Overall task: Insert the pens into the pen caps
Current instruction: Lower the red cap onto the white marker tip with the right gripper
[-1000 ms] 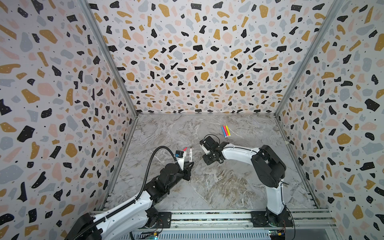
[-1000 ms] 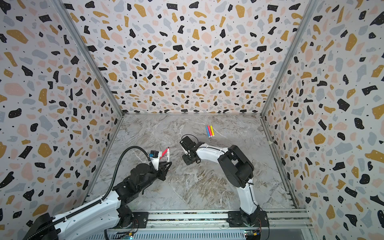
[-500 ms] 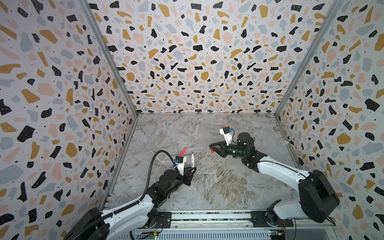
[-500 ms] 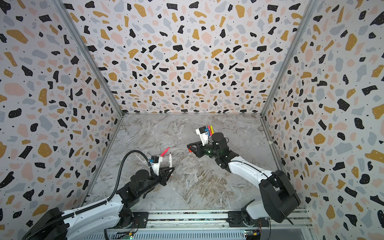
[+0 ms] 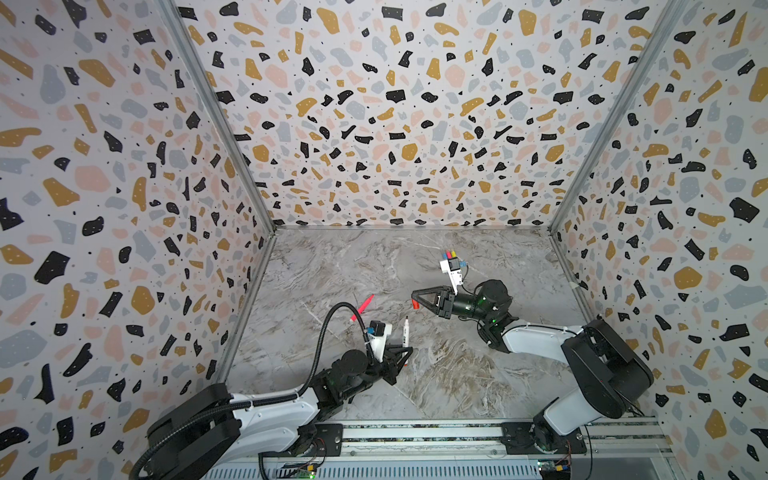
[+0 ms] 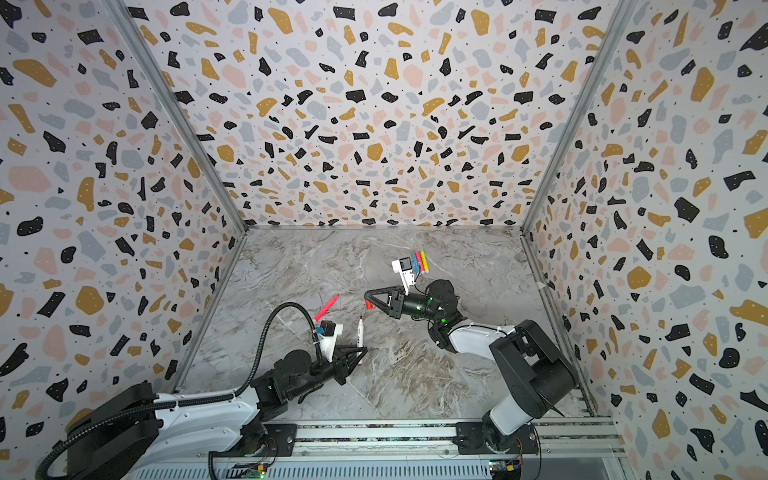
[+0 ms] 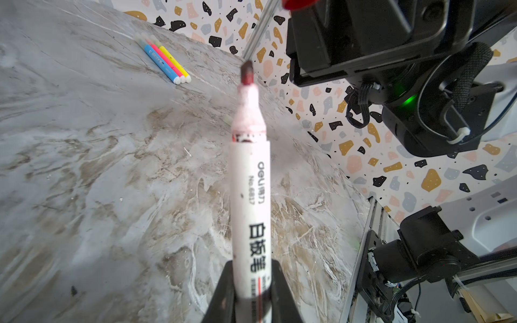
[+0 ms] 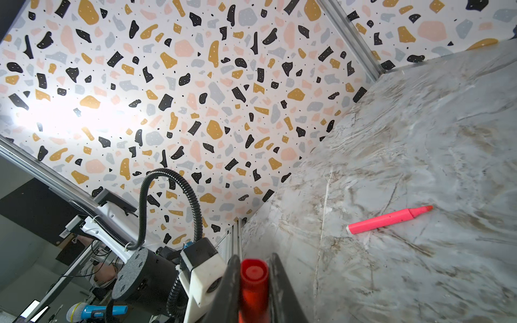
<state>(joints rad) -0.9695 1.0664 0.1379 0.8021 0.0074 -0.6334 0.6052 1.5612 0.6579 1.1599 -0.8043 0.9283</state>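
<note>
Terrazzo-speckled walls (image 5: 374,124) box in a smooth tabletop (image 5: 436,374) marbled in grey and tan. The left gripper (image 5: 406,353) is clamped on the butt end of one round white marker (image 7: 249,195). The marker has black print on its barrel, a pink-stained shoulder and a bare dark nib. Beyond the marker's nib hangs the right gripper (image 5: 417,298), pinched tight on one stubby, glossy red cap (image 8: 254,279); cap and nib are apart. One pink highlighter (image 8: 389,220) with a chisel-shaped end lies flat, left of the marker. Three slim pens (image 7: 165,63), blue, pink and yellow, lie touching side by side well behind the marker.
</note>
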